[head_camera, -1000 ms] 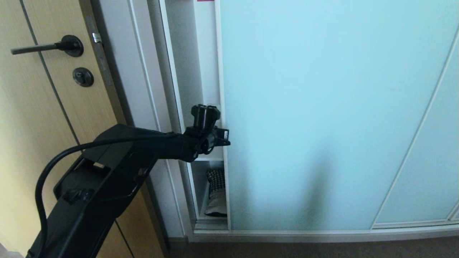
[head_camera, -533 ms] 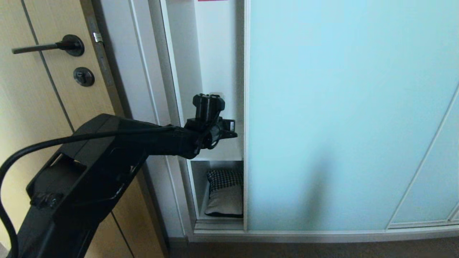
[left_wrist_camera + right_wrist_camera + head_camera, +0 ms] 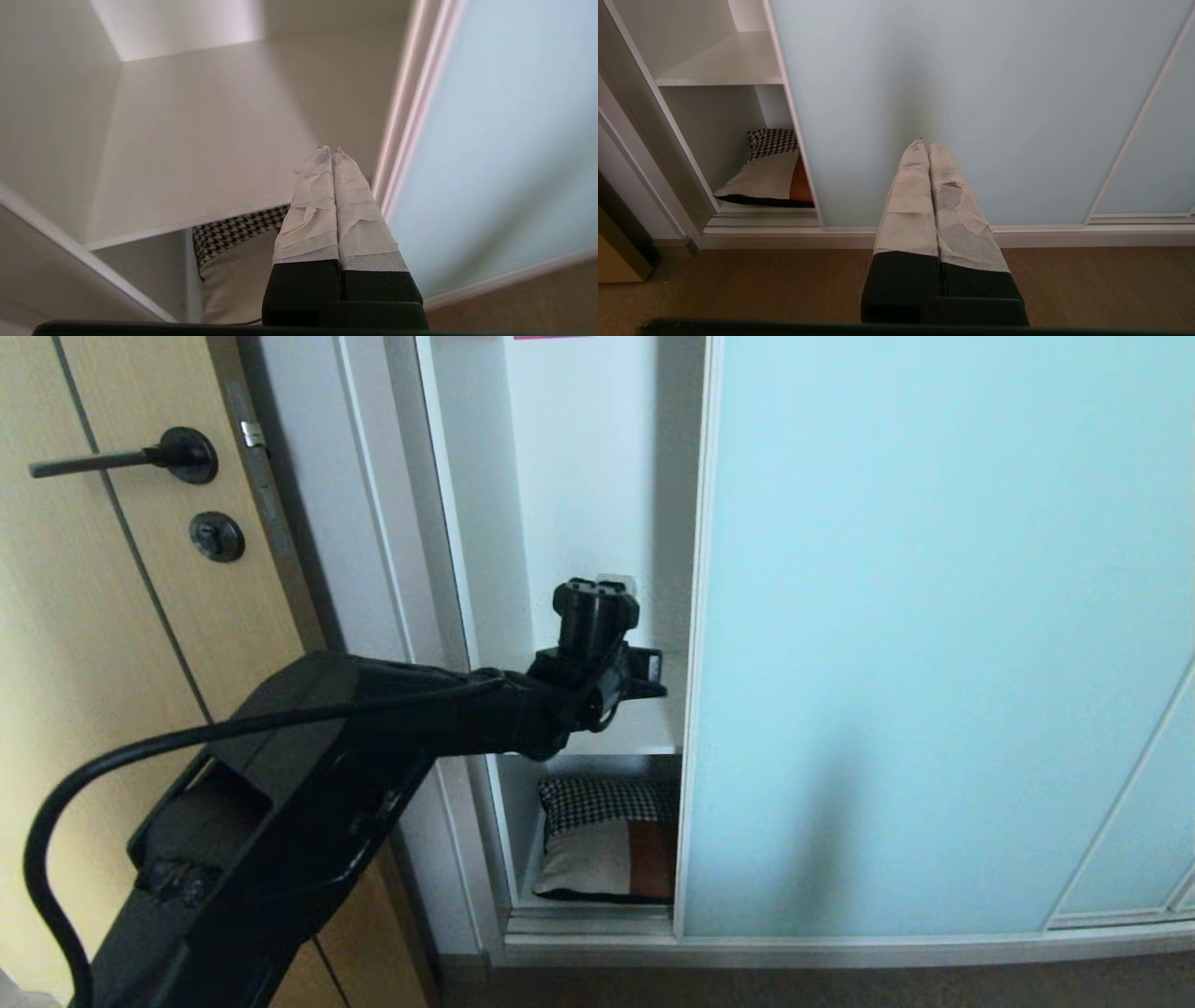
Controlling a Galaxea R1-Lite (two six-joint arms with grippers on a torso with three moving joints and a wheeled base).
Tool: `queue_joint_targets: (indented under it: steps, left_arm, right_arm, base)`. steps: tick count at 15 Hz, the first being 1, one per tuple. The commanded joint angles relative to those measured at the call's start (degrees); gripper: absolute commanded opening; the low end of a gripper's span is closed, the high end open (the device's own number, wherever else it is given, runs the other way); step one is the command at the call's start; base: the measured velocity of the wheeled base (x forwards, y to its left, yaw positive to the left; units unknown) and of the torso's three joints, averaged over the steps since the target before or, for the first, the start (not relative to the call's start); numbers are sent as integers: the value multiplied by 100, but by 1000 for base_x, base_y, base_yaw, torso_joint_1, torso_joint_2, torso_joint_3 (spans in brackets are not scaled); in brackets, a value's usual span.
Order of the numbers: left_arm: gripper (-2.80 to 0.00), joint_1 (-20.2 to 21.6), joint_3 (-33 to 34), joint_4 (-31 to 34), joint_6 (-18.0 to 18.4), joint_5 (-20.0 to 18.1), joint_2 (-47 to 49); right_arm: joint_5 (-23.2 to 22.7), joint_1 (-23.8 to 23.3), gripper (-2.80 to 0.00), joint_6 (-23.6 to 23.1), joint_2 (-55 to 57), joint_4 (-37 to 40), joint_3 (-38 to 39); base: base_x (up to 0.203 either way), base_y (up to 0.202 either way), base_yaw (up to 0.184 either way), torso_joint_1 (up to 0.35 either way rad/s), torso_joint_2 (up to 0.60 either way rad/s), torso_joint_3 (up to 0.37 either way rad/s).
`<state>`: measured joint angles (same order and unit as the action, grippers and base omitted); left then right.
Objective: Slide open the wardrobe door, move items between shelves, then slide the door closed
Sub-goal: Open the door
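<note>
Door-opening is the step in hand. The sliding wardrobe door point(image 3: 934, 644), a frosted pale-blue panel, stands partly slid aside, leaving a narrow gap at the wardrobe's left edge. The left gripper point(image 3: 331, 154) reaches into that gap, its taped fingers point(image 3: 310, 210) pressed together and holding nothing; it sits just beside the door's left frame edge, above the front of a white shelf point(image 3: 644, 733). Whether it actually touches the frame I cannot tell. The cushion point(image 3: 607, 845) lies on the bottom shelf point(image 3: 756, 205) below, its right part hidden behind the door.

The right gripper point(image 3: 924, 147) hangs before the glass, fingers likewise closed and empty, apart from the work.

Next, I judge, the left gripper must push sideways against the frame edge to slide the door wide enough to free the whole cushion, keeping clear of the shelf front.
</note>
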<state>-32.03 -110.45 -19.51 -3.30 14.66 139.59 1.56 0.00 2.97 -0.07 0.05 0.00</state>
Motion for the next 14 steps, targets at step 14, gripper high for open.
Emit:
queue_joint_targets:
  steps: [14]
  left_arm:
    - [-280, -557, 264, -588, 381, 576, -372]
  right_arm:
    - [2, 0, -280, 1, -1, 0, 9]
  base:
    - [0, 0, 0, 0, 0, 0]
